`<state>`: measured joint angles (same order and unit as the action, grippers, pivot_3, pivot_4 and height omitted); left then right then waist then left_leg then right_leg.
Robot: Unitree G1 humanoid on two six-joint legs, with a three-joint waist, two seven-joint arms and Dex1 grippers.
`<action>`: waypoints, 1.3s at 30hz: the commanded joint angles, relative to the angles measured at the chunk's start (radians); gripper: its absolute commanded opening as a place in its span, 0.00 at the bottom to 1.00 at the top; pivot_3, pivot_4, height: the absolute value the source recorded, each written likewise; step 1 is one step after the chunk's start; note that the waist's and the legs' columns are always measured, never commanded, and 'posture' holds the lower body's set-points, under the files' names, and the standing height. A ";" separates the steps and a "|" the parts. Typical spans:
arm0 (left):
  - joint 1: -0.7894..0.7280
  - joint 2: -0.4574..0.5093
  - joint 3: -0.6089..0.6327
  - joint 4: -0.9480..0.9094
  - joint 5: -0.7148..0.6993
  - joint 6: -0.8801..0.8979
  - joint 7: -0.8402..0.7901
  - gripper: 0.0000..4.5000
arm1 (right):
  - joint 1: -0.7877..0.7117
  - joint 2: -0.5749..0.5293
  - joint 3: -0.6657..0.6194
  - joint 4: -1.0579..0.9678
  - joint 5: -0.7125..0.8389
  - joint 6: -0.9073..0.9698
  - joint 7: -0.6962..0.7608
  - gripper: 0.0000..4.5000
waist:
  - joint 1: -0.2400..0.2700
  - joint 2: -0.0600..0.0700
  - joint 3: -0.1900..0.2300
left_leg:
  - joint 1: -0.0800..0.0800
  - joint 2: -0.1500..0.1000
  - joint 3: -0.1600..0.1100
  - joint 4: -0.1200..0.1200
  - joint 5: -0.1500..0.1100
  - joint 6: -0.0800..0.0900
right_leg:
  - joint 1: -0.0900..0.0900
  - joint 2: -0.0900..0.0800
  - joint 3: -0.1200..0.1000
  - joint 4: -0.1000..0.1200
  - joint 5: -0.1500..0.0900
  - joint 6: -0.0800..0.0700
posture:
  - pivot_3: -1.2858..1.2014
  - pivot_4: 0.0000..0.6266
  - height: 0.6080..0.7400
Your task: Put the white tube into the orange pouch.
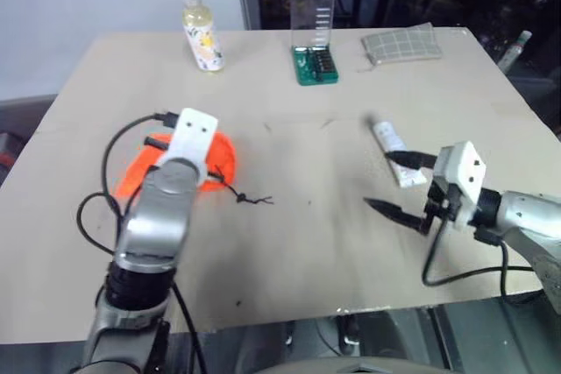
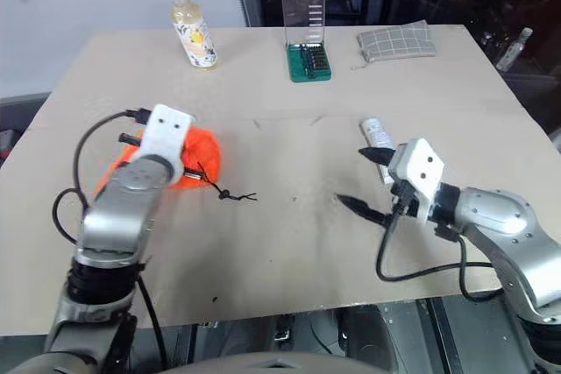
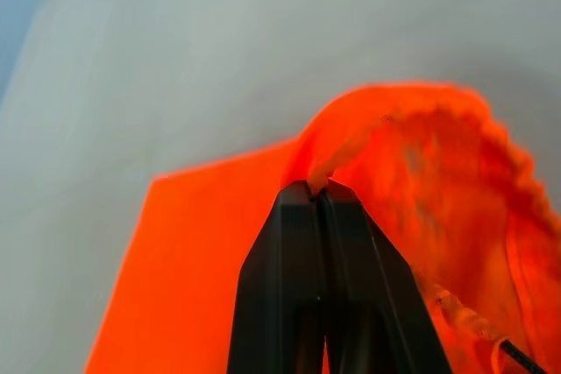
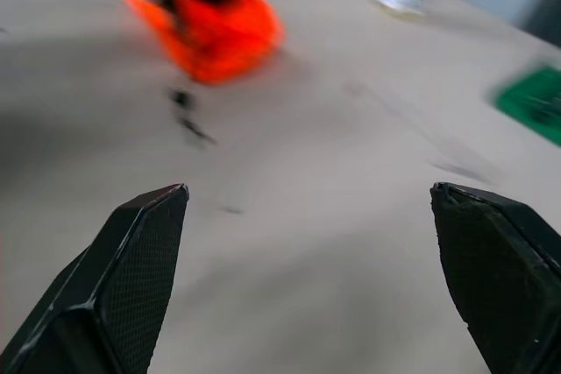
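The orange pouch (image 1: 224, 153) lies on the left of the table, its black drawstring cord (image 1: 250, 199) trailing toward the middle. My left gripper (image 3: 317, 190) is shut on a raised fold at the pouch's rim (image 3: 394, 155). The white tube (image 1: 390, 139) lies flat on the right half of the table. My right gripper (image 1: 379, 179) hovers just in front of the tube with its fingers wide open and nothing between them. One finger lies beside the tube's near end. In the right wrist view the open right gripper (image 4: 307, 187) faces across the table toward the orange pouch (image 4: 219, 32).
A yellowish bottle (image 1: 200, 32) stands at the back left. A green bit case (image 1: 316, 63) with its clear lid up stands at the back centre. A grey-green checked pouch (image 1: 401, 44) lies at the back right. The table's front edge (image 1: 289, 321) runs close to both arms.
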<state>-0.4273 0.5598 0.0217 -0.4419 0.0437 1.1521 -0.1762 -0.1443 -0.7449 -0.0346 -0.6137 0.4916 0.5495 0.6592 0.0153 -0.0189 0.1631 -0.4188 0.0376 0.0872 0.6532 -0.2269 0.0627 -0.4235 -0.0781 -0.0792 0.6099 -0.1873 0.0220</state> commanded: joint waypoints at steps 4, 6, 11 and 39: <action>-0.051 0.112 0.076 0.055 -0.107 -0.102 -0.193 0.01 | -0.094 0.087 0.086 0.145 -0.260 0.134 -0.283 1.00 | 0.001 0.000 0.000 | 0.000 -0.001 0.000 0.000 0.000 0.000 | 0.000 0.000 -0.002 0.001 0.000 0.000 | 0.52 0.24 1.00; -0.055 0.114 0.063 0.047 -0.113 -0.104 -0.201 0.01 | -0.146 0.158 0.096 0.218 -0.279 0.203 -0.344 1.00 | -0.001 0.000 0.000 | 0.000 -0.001 0.001 0.000 0.003 -0.002 | 0.000 0.001 -0.001 0.001 0.000 0.000 | 0.52 0.24 1.00; -0.055 0.088 0.047 0.019 -0.114 -0.086 -0.181 0.01 | -0.255 0.297 0.068 0.436 -0.311 0.272 -0.431 1.00 | -0.002 0.000 0.000 | -0.001 0.000 0.002 0.000 0.004 -0.002 | -0.001 0.006 0.001 0.001 0.000 0.000 | 0.52 0.24 1.00; -0.002 0.209 0.221 0.067 -0.495 -0.185 -0.597 0.00 | -0.318 0.347 0.300 0.133 -0.079 0.221 0.017 0.08 | -0.023 -0.001 0.000 | 0.000 0.001 0.007 0.001 0.002 0.002 | -0.007 0.007 0.008 0.010 -0.002 0.003 | 0.52 0.24 1.00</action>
<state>-0.4239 0.7488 0.2072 -0.3633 -0.4244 0.9846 -0.7506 -0.4349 -0.4043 0.2403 -0.4404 0.3928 0.7854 0.6474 -0.0078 -0.0203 0.1630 -0.4183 0.0382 0.0942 0.6544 -0.2252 0.0648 -0.4302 -0.0711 -0.0711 0.6205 -0.1892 0.0252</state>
